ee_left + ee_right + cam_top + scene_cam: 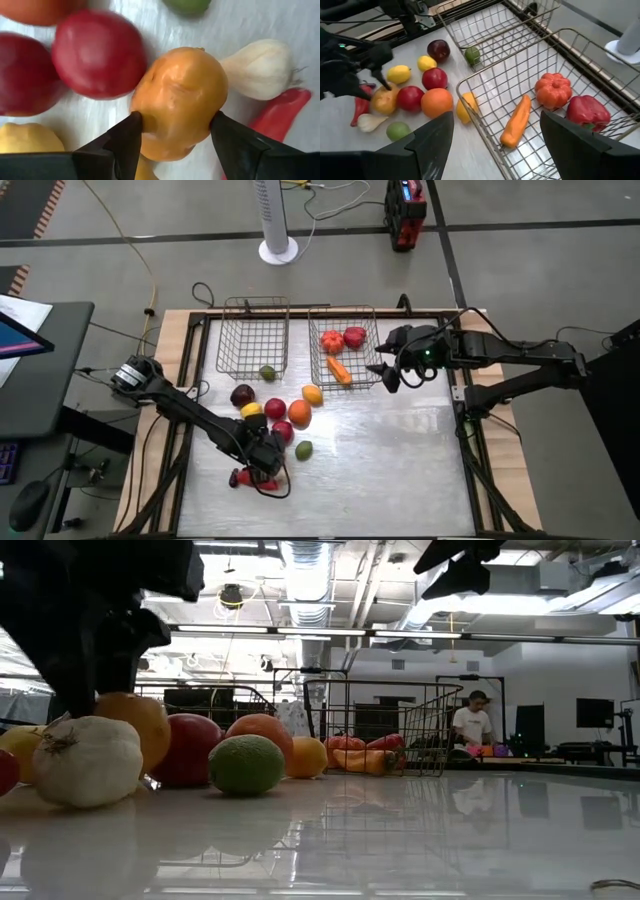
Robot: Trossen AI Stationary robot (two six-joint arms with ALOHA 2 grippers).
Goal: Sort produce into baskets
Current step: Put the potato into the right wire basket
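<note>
- Left gripper (pixel 175 131) down over produce pile at near-left of table (pixel 400 480); fingers either side of yellow-orange onion-like piece (pixel 179 100), pads touching its flanks. Looks closed on it, just lifted, still low among the pile.
- Onion sits straight ahead between the jaws, roundish, no real long axis; stem end pointing away from the wrist.
- Crowded: red round (pixel 97 52) pressed against one side, white garlic (pixel 260 67) against the other, red chili (pixel 277 115) just beyond. Judged risk: neighbours dragged or rolled on lift.
- Left arm plainly nearer; baskets at far edge, just beyond the pile. Left basket (pixel 252 332) holds one green piece; right basket (pixel 345 328) holds carrot, pepper and tomato-like red.
- Right gripper (pixel 492 142) above right basket's near corner, jaws apart, empty.
- Hidden: onion's underside; in high view, left arm covers the grip itself. Low view: onion partly behind garlic, under the dark fingers.
</note>
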